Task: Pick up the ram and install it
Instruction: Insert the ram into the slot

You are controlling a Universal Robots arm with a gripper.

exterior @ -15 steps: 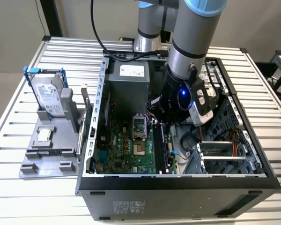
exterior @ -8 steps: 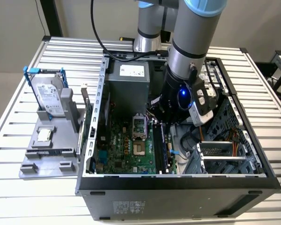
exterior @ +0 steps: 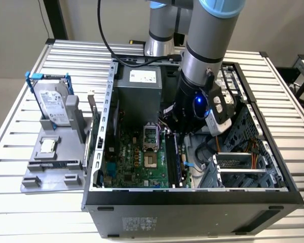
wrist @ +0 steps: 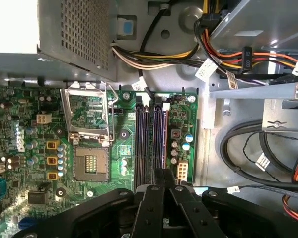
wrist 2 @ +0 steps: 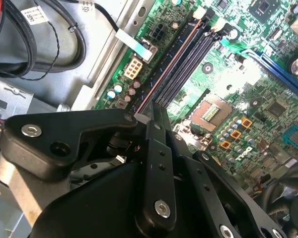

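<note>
The gripper (exterior: 178, 132) is seen lowered inside the open computer case (exterior: 273, 190), over the memory slots (wrist: 150, 144) of the green motherboard (exterior: 142, 167). In both wrist views the fingers (wrist: 164, 179) are closed on the ram (wrist 2: 161, 74), which is held on edge, along the slot nearest the motherboard's right edge. At the exterior view's left, a hard drive (exterior: 53, 104) in a blue frame is stood on a grey holder (exterior: 50, 167).
</note>
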